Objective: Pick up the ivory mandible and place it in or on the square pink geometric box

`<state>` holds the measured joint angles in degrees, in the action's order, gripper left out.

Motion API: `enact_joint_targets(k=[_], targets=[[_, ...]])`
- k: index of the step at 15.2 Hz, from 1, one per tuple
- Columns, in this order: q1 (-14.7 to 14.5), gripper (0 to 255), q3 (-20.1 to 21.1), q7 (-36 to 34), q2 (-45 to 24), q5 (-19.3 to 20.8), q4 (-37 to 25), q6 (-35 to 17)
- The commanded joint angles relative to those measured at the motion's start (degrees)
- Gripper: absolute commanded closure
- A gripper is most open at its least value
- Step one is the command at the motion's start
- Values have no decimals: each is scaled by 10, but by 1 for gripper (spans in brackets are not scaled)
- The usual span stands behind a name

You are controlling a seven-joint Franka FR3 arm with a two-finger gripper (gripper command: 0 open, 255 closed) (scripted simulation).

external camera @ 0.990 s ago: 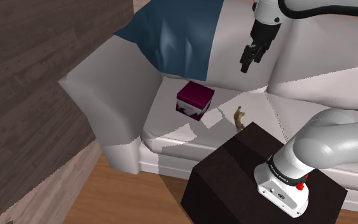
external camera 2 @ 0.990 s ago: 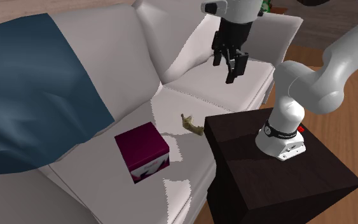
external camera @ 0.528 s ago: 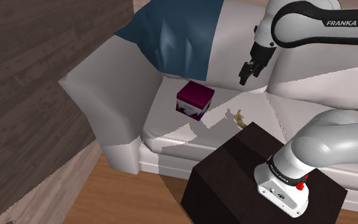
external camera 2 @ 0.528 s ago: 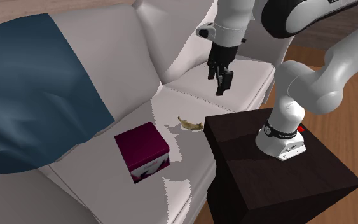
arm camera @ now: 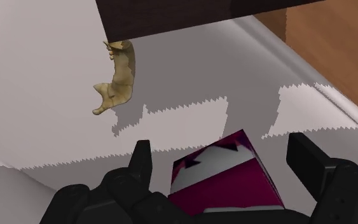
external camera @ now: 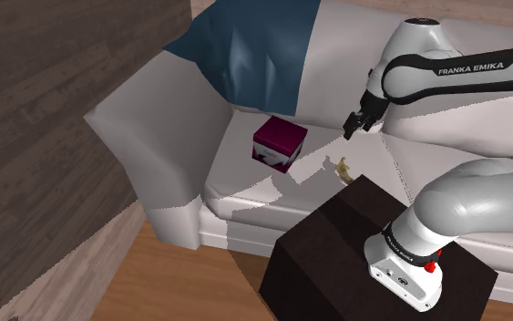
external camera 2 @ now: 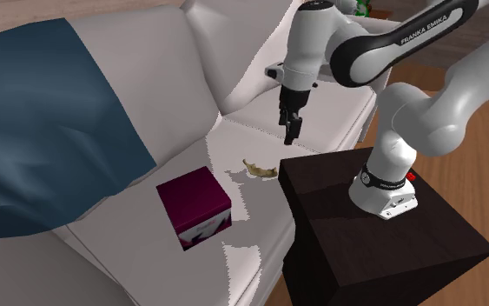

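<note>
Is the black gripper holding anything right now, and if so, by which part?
Nothing is held. The black two-finger gripper hangs open above the white sofa cushion, and the small tan jawbone lies on the cushion, untouched.

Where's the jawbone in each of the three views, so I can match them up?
Shoulder view: the jawbone lies on the seat, right of the box, at the stand's upper corner.
Second exterior view: the jawbone lies on the seat, up and right of the box, left of the stand.
Wrist view: the jawbone lies at the stand's edge, beyond the box.
Shared landmark: the magenta box.
</note>
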<state>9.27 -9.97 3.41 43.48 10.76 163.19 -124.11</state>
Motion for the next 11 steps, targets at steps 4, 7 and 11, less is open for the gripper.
enact_joint_targets(k=[4, 7, 11], targets=[[34, 0, -52, 11, -72, 17, 50, -137], [46, 0, -87, 24, -139, 19, 68, -228], [29, 0, -151, 63, -253, -13, 75, -358]])
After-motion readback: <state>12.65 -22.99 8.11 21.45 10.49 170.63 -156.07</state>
